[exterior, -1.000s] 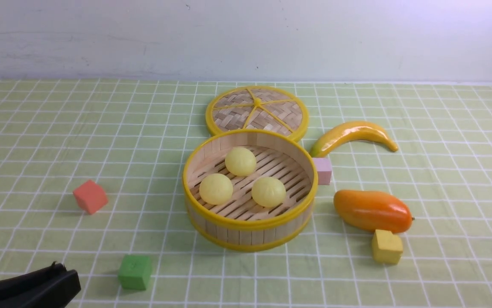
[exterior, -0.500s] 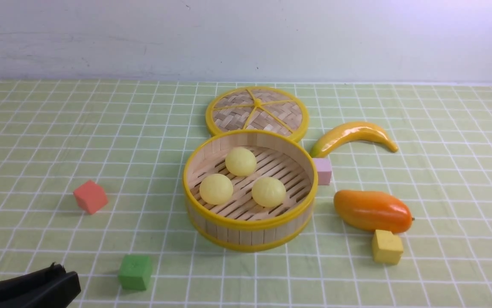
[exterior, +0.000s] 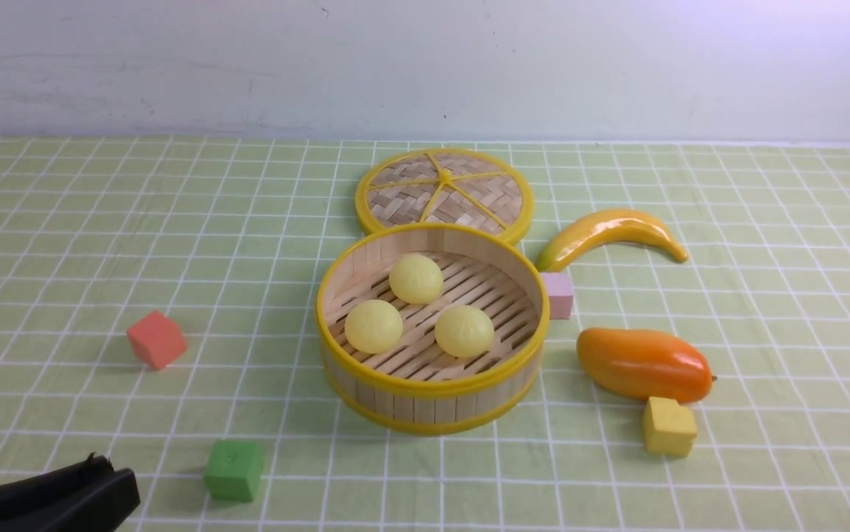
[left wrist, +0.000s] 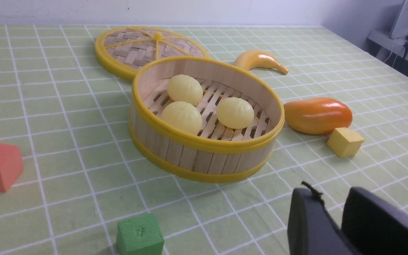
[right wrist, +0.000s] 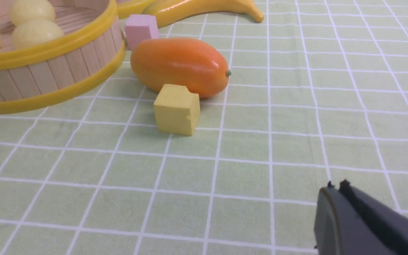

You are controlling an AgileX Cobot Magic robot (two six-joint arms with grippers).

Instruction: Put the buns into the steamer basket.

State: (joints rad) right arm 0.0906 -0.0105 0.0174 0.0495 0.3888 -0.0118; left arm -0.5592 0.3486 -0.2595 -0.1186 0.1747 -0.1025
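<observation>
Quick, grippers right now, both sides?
Left gripper: partly open, a gap between its tips, holding nothing.
Right gripper: closed, tips together, holding nothing.

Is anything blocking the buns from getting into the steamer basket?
No, nothing visible is in the way. All three buns already sit inside the steamer basket, and its lid lies behind it, not on top.

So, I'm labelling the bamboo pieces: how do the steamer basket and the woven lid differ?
The steamer basket has tall slatted walls; the lid is a flat disc.
The basket's floor is slatted, while the lid's face is woven with yellow spokes.
The basket holds three buns; the lid holds nothing.
Both are round and yellow-rimmed.
</observation>
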